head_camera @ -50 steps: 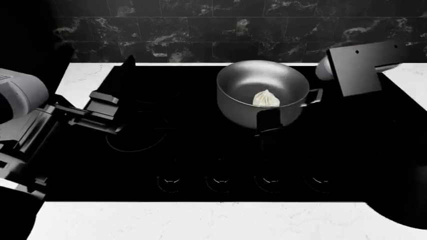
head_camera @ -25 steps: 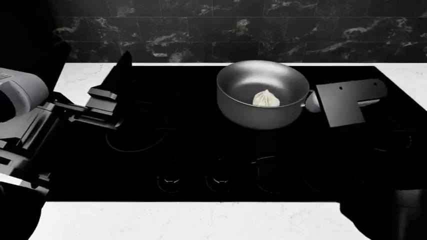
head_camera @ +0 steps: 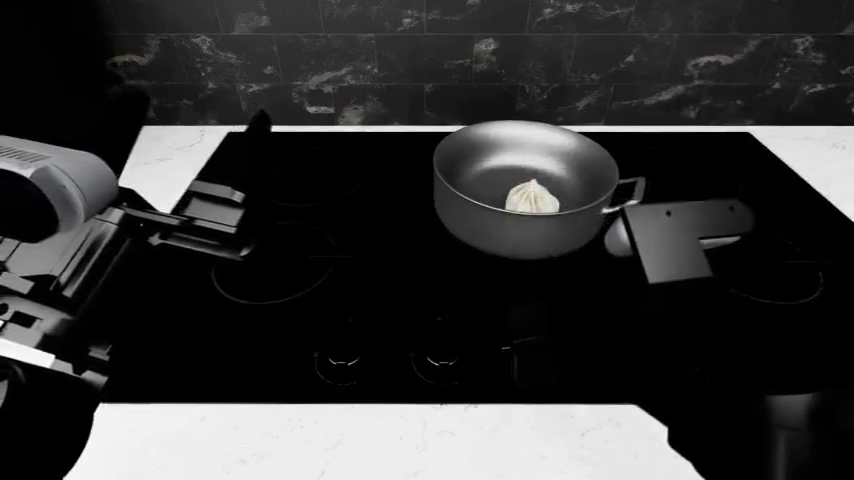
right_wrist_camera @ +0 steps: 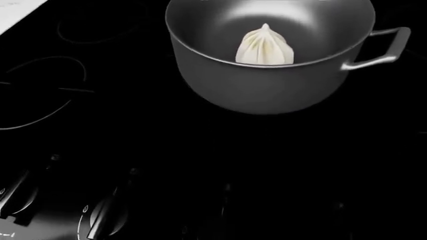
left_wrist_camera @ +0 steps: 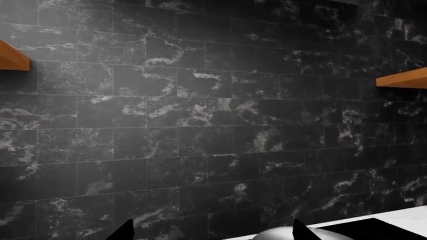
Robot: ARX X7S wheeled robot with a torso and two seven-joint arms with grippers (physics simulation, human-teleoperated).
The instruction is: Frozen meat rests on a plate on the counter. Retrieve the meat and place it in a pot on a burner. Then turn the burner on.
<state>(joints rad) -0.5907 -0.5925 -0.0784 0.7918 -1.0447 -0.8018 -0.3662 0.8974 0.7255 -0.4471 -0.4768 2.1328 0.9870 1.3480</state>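
Observation:
The cream, ridged meat (head_camera: 533, 197) (right_wrist_camera: 265, 46) lies inside the grey metal pot (head_camera: 467, 205) (right_wrist_camera: 260, 90), which stands on the black cooktop over a burner that it hides. My right gripper (head_camera: 530, 338) reaches down over the row of controls (head_camera: 434, 366) in front of the pot. Its black fingers merge with the glass, so their state is unclear. In the right wrist view two knobs (right_wrist_camera: 105, 216) show close below. My left gripper (head_camera: 274, 135) (left_wrist_camera: 212, 233) hovers left of the pot, open and empty, facing the wall. The plate is out of view.
A black marble tile wall (head_camera: 441, 60) backs the cooktop. White counter (head_camera: 400, 440) frames it at the front and both sides. Another burner ring (head_camera: 274, 265) (right_wrist_camera: 37, 102) lies left of the pot. Two wooden shelves (left_wrist_camera: 403, 79) hang on the wall.
My right arm has dropped from beside the pot's handle down and forward, with its fingers now over the control row. The left arm has barely shifted. Pot and meat have stayed put.

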